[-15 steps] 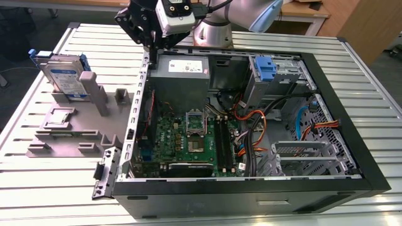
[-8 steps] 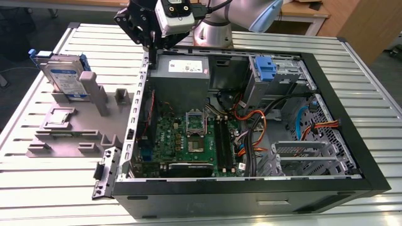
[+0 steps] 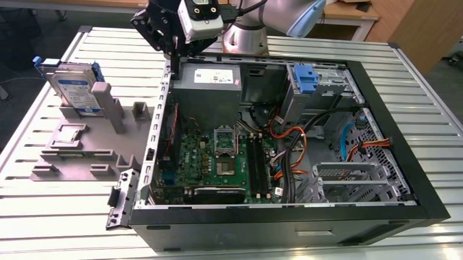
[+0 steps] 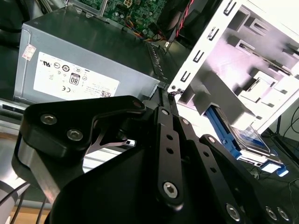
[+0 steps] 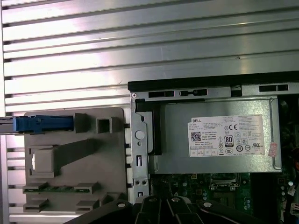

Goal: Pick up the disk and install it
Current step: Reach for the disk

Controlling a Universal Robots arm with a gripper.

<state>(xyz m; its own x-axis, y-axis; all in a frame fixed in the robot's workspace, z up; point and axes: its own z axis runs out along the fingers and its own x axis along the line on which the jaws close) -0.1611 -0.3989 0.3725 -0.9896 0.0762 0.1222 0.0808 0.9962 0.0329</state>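
Surface: ribbed light-grey metal table [image 3: 65, 216] carrying every part.
Case: black computer case [image 3: 289, 230] lying on its side, open upward; green motherboard [image 3: 217, 157] and cable bundles inside.
Power supply: grey power-supply box [image 3: 208, 81] with a white sticker, in the case's far corner on the exterior view's left.
Fixture: grey plastic fixture [image 3: 79, 157] on the table, just beside the case wall, on the exterior view's left.
Disk: the disk [image 3: 72, 89] stands on edge in the fixture's far end, label outward, blue bracket round it; outside the case.
Latch: small blue latch on the far drive bay.
Hand: the hand [image 3: 168, 46] hangs above the case wall by the power-supply box, apart from the disk.
Hand state: cannot tell how far open.
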